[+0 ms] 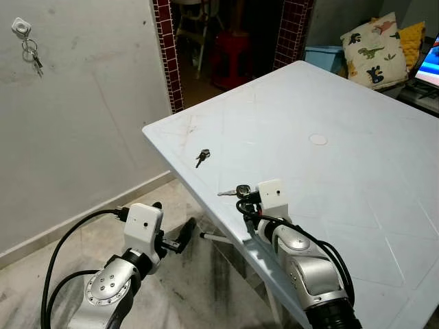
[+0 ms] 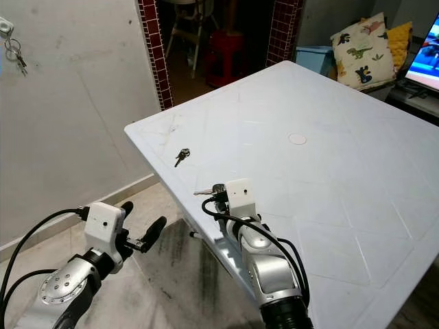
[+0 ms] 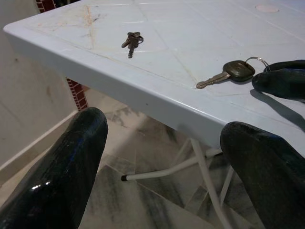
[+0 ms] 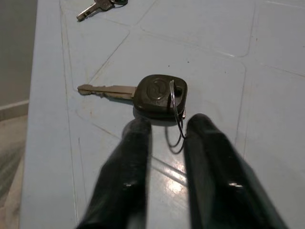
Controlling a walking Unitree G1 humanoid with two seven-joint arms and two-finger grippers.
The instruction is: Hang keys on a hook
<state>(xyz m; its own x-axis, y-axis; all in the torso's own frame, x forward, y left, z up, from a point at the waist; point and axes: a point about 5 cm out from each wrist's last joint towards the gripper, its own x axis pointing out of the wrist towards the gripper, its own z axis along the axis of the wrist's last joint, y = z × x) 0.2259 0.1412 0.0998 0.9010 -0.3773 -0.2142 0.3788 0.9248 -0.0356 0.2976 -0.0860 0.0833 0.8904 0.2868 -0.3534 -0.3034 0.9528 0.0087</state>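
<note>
White and scuffed, the table (image 1: pixel 329 157) juts toward a grey wall, where a hook (image 1: pixel 21 27) already carrying a key bunch (image 1: pixel 31 56) is seen well apart from the table. From the head views, the right gripper (image 1: pixel 244 203) is seen near the table's edge, at the black-headed key (image 1: pixel 235 191); a smaller key set (image 1: pixel 202 157) lies further along.

From the left wrist, the left gripper (image 3: pixel 162 162) is seen spread wide below the table's edge.

From the right wrist, the fingertips (image 4: pixel 136 131) are seen partly open around the key's wire ring (image 4: pixel 177 112), seemingly holding nothing. The ring should be straddled squarely before closing.
</note>
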